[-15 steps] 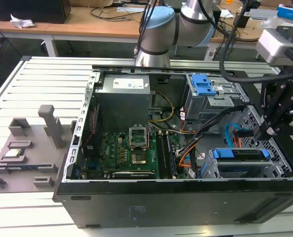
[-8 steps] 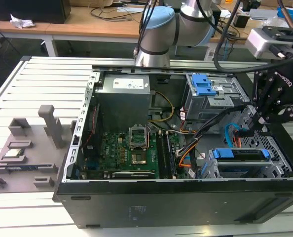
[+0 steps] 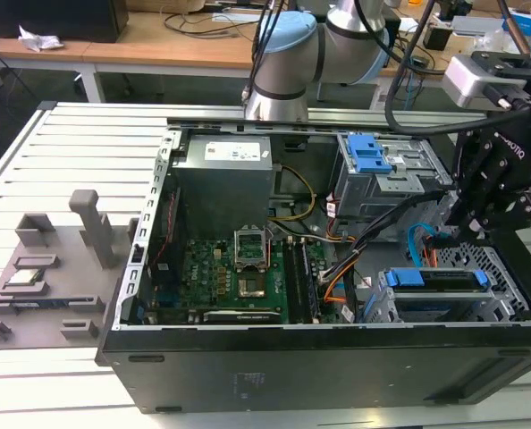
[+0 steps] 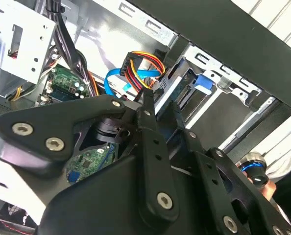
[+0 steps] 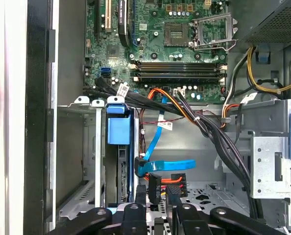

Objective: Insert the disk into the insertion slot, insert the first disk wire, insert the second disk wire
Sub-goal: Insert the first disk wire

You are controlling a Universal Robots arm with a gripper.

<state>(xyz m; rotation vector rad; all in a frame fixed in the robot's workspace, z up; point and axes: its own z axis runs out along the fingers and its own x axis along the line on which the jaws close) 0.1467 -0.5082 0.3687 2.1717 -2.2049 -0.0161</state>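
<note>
The disk, in its blue carrier, sits in the perforated silver insertion slot at the case's front corner, on the exterior view's right. My gripper hangs just behind the disk's connector edge, open, just short of the black plug of the first disk wire. Its red, orange and yellow strands fan out past the fingertips. The second disk wire, flat and light blue, loops beside them. Its plug lies against the disk's rear edge; whether it is seated I cannot tell.
A taller grey cage with a blue latch stands behind the slot. A thick black cable bundle and a single orange cable cross toward the motherboard. Grey fixtures sit on the table at the exterior view's left.
</note>
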